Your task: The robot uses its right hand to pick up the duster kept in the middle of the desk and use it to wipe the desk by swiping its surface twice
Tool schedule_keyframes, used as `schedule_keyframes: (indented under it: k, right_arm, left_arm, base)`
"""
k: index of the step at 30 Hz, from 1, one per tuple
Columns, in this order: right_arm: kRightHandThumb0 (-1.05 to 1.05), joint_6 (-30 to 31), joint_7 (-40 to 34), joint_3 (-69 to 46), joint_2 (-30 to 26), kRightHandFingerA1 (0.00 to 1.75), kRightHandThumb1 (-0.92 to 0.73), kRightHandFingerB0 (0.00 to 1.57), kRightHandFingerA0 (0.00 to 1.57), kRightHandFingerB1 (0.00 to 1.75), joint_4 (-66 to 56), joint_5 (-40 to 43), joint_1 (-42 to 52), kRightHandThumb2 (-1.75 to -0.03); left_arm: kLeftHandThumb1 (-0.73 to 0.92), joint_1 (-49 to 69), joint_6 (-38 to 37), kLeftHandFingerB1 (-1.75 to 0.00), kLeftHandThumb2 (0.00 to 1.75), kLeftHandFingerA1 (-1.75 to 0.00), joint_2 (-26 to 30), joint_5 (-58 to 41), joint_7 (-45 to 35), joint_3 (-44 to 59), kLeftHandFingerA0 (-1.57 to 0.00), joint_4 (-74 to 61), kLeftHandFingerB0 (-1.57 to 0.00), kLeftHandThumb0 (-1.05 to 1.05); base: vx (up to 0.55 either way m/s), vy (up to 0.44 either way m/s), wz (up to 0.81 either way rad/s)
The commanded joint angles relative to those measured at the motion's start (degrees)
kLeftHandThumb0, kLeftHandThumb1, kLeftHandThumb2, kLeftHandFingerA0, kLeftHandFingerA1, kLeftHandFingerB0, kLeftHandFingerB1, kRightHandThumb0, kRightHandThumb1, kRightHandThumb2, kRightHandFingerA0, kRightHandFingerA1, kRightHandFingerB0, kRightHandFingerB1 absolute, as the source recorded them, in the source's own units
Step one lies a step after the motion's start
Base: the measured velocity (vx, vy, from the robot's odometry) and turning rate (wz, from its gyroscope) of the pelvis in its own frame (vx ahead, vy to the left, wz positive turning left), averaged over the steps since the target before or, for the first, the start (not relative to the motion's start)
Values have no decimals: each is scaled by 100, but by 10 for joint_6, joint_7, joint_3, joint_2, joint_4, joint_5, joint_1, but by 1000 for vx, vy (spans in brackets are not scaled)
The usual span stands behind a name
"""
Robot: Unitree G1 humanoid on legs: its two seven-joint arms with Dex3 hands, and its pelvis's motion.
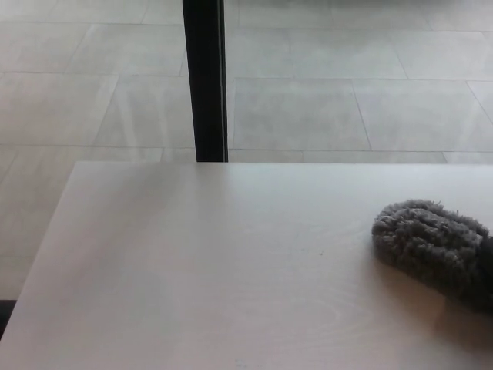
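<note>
Looks like we're mid-wipe here: the one grey fluffy duster (430, 245) sits on the right side of the desk (192, 270), running off the right edge of the shot. No hand shows at all, so I can't tell what the fingers are doing, though something is presumably holding it out of frame. My guess is the next move is dragging it left across the bare top. Count: one duster, one desk, one black post (205, 77) at the far edge.

office-like room (tiled floor (308, 108)), pale wood desk (192, 270).
</note>
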Motion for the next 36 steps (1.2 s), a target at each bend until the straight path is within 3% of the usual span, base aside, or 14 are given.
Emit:
schedule_keyframes:
  k: [1, 3, 4, 5, 6, 7, 8, 11, 12, 16, 27, 30, 33, 36]
  right_arm:
    - [-48, -6, 48, 14, 62, 173, -80, 72, 84, 107, -80, -7, 55, -70]
    - [-38, -37, 28, 22, 49, 175, -77, 77, 88, 110, -143, -13, 67, -66]
    - [-41, -46, 33, 25, 45, 135, -55, 78, 117, 100, -176, -14, 72, -99]
    - [-43, -41, 35, 32, 42, 134, -55, 78, 116, 105, -220, -23, 79, -99]
    - [-38, -36, 67, 31, 42, 175, -79, 69, 88, 133, -263, -17, 86, -70]
    - [-43, -43, 67, 36, 35, 135, -57, 79, 116, 107, -298, -22, 92, -100]
    - [-38, -43, 44, 33, 35, 175, -74, 80, 87, 120, -327, -23, 104, -70]
    - [-40, -37, 61, 42, 30, 175, -76, 81, 89, 106, -396, -33, 119, -70]
    - [-34, -38, 66, 48, 29, 175, -71, 75, 91, 84, -428, -38, 127, -74]
    - [-31, -53, 75, 54, 17, 168, -65, 74, 85, 68, -485, -37, 143, -71]
    - [-34, -79, 101, 49, -35, 166, -65, 76, 89, 68, -562, -57, 187, -66]
    - [-38, -103, 63, 42, -54, 164, -67, 85, 89, 73, -562, -68, 203, -67]
    - [-37, -108, 66, 27, -69, 166, -73, 79, 83, 74, -572, -70, 225, -66]
    - [-44, -108, 61, 14, -76, 167, -65, 71, 89, 67, -566, -85, 230, -65]
  left_arm:
    - [67, -1, -7, -45, 67, -62, 13, -11, -12, 1, -37, -6, -35, -45]
    - [65, -3, 0, -45, 68, -61, 14, -14, -11, 4, -36, -5, -36, -46]
    - [67, -4, -1, -44, 68, -59, 14, -11, -7, 1, -36, -4, -36, -46]
    - [67, -7, 2, -44, 69, -60, 14, -11, -3, 2, -38, -2, -38, -43]
    - [67, -6, -2, -44, 68, -61, 15, -9, -4, -1, -36, -4, -37, -46]
    - [66, -7, 0, -44, 66, -61, 14, -10, -4, 0, -38, -4, -37, -43]
    - [65, -8, 0, -45, 67, -61, 14, -11, -5, 2, -37, -3, -37, -43]
    - [65, -10, 3, -46, 68, -61, 14, -13, 0, 4, -40, -2, -40, -40]
    - [65, -10, 3, -46, 68, -62, 14, -15, -2, 6, -40, -1, -41, -41]
    - [63, -15, 0, -48, 72, -67, 15, -11, 0, 3, -41, 0, -42, -43]
    - [64, -25, 4, -47, 75, -64, 23, -11, -7, 2, -37, 2, -40, -42]
    - [63, -27, 6, -47, 75, -64, 25, -11, -5, 2, -38, 1, -42, -42]
    - [59, -27, 6, -47, 73, -64, 26, -10, -2, -1, -39, -1, -43, -45]
    - [63, -30, 3, -46, 74, -62, 28, -6, 4, -5, -39, 0, -42, -44]
  base:
    - [0, 0, 0]
    - [0, 0, 0]
    - [0, 0, 0]
    - [0, 0, 0]
    - [0, 0, 0]
    - [0, 0, 0]
    - [0, 0, 0]
    - [0, 0, 0]
    - [0, 0, 0]
    - [0, 0, 0]
    - [0, 0, 0]
    - [0, 0, 0]
    - [0, 0, 0]
    - [0, 0, 0]
